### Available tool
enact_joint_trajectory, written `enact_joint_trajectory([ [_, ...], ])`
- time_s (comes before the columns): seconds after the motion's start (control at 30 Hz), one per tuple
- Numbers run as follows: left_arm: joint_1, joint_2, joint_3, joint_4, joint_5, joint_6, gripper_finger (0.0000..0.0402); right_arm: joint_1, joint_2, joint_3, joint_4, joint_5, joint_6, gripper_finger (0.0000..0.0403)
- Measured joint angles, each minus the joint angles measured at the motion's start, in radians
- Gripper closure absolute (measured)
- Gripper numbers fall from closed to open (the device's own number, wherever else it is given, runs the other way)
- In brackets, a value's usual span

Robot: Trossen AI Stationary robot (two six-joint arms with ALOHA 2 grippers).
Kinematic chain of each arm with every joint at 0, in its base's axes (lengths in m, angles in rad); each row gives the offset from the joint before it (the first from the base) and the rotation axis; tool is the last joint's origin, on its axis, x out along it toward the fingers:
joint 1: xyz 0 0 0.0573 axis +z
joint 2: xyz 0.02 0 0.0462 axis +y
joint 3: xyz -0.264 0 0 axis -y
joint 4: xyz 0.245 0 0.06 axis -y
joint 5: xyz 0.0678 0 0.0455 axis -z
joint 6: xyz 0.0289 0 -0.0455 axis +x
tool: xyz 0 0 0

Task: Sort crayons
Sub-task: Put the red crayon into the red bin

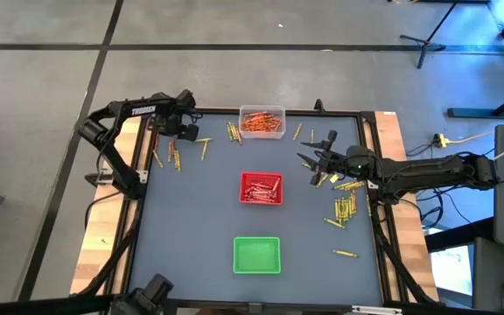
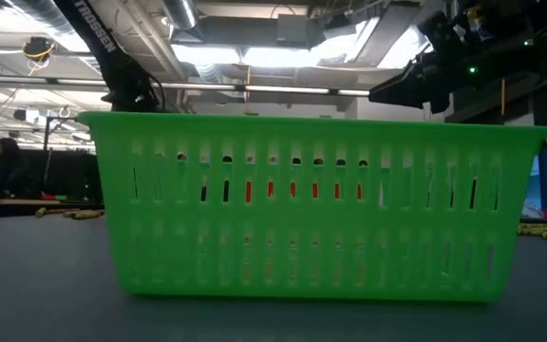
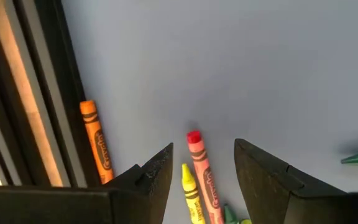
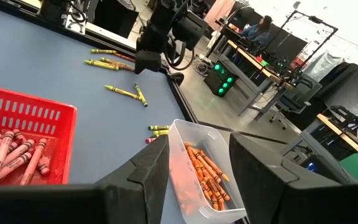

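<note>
Grey concrete floor surrounds the bench [image 1: 191, 219], which carries a blue-grey work surface inside a dark frame.

Three trays sit along the centre line in the high view. The clear tray [image 1: 262, 122] at 12 o'clock holds orange crayons [image 4: 205, 174]. The red tray [image 1: 261, 188] at centre holds red crayons [image 4: 8, 152]. The green tray [image 1: 257, 255] at 6 o'clock fills the low view.

Loose crayons lie in groups on the bench: a yellow-green cluster [image 1: 343, 208] at 3 o'clock, a few [image 1: 233, 132] just beside the clear tray, and several [image 1: 175, 156] at 10 o'clock near the left arm.

The left gripper [image 1: 185, 131] hangs at 11 o'clock, close to the bench edge. Its fingers [image 3: 151, 177] stand partly open and hold nothing. In the left wrist view, a red crayon [image 3: 202, 171] and a yellow crayon [image 3: 191, 193] lie on the surface in the gap between them; an orange crayon [image 3: 97, 142] lies outside, beside the frame.

The right gripper [image 1: 311, 161] hangs at 2 o'clock, between the red tray and the yellow-green cluster. Its fingers [image 4: 145, 174] stand apart, with nothing gripped.
</note>
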Motion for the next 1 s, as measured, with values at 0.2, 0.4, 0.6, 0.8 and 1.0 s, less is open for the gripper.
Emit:
enact_joint_trajectory([
  [0.2, -0.022, 0.037, 0.0, -0.005, -0.061, -0.013, 0.0248, 0.0, 0.0, 0.0, 0.0, 0.0, 0.0, 0.0237],
  [0.4, -0.06, 0.069, 0.005, -0.011, -0.08, -0.001, 0.025, 0.0, 0.0, 0.0, -0.001, 0.0, 0.0, 0.0237],
  [0.6, -0.063, 0.071, 0.008, -0.011, -0.03, -0.001, 0.0287, 0.0, 0.0, 0.0, -0.001, 0.0, 0.0, 0.0237],
  [0.8, -0.053, 0.073, 0.015, -0.01, 0.014, 0.002, 0.0333, 0.0, 0.0, 0.0, -0.001, 0.0, 0.0, 0.0237],
  [1.0, -0.054, 0.073, 0.015, -0.011, 0.032, 0.031, 0.0362, 0.0, 0.0, 0.0, -0.002, 0.0, 0.001, 0.0237],
])
